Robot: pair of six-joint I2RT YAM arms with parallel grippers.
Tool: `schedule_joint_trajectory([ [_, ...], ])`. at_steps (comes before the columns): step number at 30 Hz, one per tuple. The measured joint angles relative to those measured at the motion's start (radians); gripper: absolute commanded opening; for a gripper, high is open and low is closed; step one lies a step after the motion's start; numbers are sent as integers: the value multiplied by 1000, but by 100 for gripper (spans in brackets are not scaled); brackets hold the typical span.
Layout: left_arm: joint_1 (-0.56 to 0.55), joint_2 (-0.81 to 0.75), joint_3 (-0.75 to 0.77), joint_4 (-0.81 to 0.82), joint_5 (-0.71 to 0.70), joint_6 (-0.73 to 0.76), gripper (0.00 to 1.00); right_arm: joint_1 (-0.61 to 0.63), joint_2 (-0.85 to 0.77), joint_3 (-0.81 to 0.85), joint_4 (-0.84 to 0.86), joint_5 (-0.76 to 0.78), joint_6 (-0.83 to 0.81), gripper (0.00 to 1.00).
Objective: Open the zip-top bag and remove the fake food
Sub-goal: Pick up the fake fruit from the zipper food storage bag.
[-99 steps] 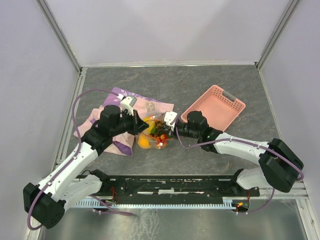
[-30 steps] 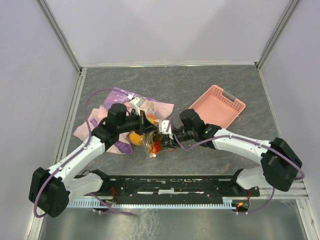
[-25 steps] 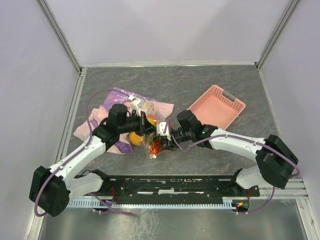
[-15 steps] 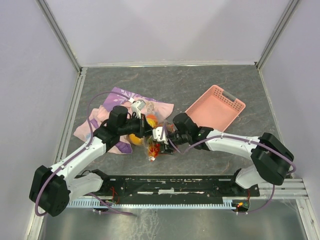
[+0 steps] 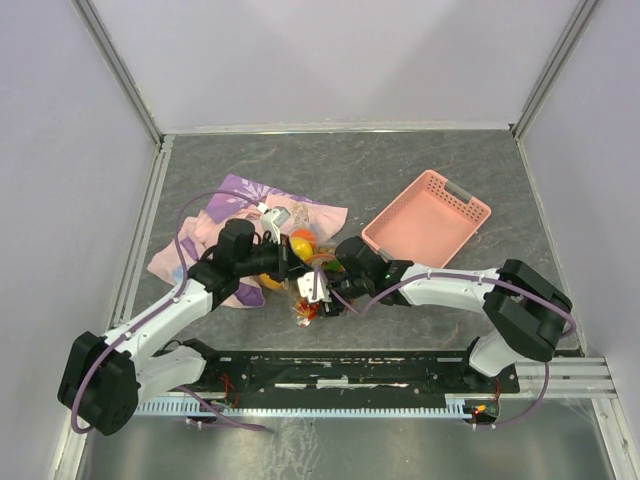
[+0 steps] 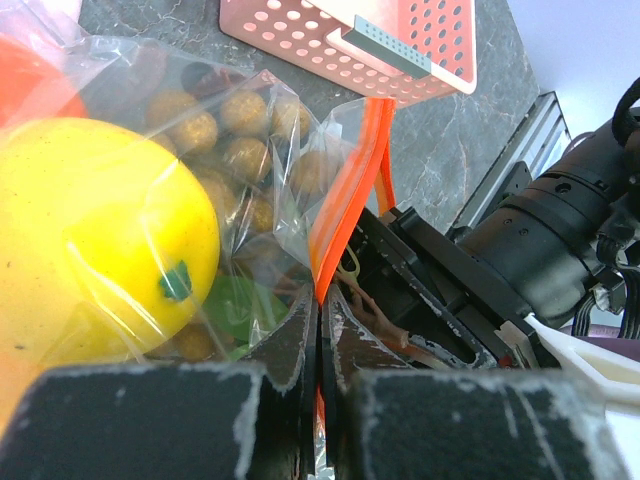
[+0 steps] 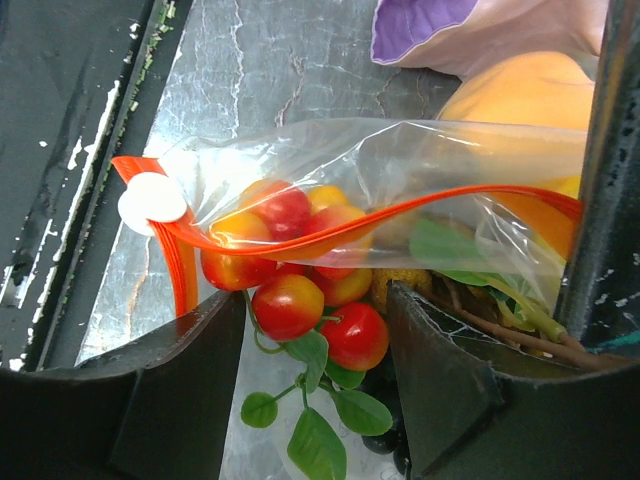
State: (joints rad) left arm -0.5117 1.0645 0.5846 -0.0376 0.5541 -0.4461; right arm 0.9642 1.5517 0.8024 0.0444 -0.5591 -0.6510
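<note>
Top external view gives you the grey counter first, with the pink basket lying toward its right side and the pink-purple cloth spread on the left. Your left arm and right arm reach in toward each other and meet between those two, near the middle of the counter. The zip-top bag sits right there between the hands, just beside the cloth and apart from the basket; you cannot tell whether it rests on the counter. Your left hand is clenched on the bag's orange zip strip, which rises straight out of the pinched fingers. Your right hand is released at the bag's mouth, its fingers standing apart on either side of a cluster of red-orange fruits. The fake food shows through the clear plastic: a yellow fruit pressed against it, and a tan grape bunch behind. Green leaves hang below the strip, and a white slider sits at one end of it
</note>
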Motion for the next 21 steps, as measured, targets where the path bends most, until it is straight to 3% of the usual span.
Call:
schedule_joint_trajectory([
  [8, 0, -10, -6, 5, -4, -6, 3, 7, 14, -1, -1, 83, -35, 60],
  [21, 1, -22, -6, -26, -3, -6, 3, 6, 51, -1, -40, 155, -34, 25],
])
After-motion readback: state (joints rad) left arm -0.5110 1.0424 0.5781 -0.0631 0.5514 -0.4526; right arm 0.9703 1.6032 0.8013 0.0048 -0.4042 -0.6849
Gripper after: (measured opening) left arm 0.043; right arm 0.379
